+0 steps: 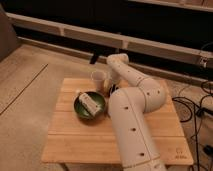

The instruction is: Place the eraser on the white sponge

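My white arm (135,95) reaches over the wooden table (75,137) from the near right. My gripper (111,89) is a dark shape at the arm's end, low over the table, just right of the pale cup (98,79) and behind the green bowl. The black striped eraser shows between the gripper's fingers. The bluish-white sponge is hidden behind my arm.
A dark green bowl (89,106) holds a long cream-white block (90,101) at the table's middle left. The cup stands behind it. Black cables (200,107) lie on the floor to the right. A dark wall with ledges runs behind.
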You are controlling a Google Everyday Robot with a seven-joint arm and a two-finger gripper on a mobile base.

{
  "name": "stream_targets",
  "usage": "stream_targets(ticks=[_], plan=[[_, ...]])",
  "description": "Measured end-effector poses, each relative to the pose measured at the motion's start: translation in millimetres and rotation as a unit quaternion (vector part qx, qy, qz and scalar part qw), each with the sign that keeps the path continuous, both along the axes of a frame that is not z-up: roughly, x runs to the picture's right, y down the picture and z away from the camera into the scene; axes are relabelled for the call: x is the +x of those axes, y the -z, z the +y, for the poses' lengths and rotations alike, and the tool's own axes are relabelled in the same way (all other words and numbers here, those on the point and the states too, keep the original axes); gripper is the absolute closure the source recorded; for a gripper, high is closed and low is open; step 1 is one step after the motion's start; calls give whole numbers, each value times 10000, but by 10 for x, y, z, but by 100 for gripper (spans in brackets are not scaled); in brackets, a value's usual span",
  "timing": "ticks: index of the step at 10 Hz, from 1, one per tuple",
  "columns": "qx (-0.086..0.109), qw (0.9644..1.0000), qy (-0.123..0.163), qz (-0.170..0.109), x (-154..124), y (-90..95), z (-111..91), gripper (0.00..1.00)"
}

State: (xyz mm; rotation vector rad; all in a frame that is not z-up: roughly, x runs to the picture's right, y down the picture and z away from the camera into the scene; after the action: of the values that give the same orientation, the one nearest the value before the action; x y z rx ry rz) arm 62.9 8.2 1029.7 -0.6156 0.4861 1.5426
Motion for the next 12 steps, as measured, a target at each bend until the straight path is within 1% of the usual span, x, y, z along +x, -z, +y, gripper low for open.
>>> stream_targets(ticks=[1, 2, 3, 5, 6, 7, 8, 9, 10, 11, 12], plan=[[-24, 10000, 5, 34, 37, 13, -5, 82], [-53, 10000, 2, 75, 91, 44, -19, 93], [-66, 9999, 2, 111, 113, 94, -56, 99], [81, 9998, -49, 199, 216, 248, -265, 100], [222, 9994, -67, 246, 291, 354, -409, 100], [308, 9991, -60, 280, 356, 463, -504, 100], [345, 9990, -50, 293, 382, 579, -565, 100], [333, 9991, -45, 265, 382, 694, -581, 100], [284, 9994, 3, 214, 366, 826, -553, 100], [229, 9996, 114, 143, 335, 926, -507, 100], [121, 9995, 300, 38, 272, 1047, -407, 100]])
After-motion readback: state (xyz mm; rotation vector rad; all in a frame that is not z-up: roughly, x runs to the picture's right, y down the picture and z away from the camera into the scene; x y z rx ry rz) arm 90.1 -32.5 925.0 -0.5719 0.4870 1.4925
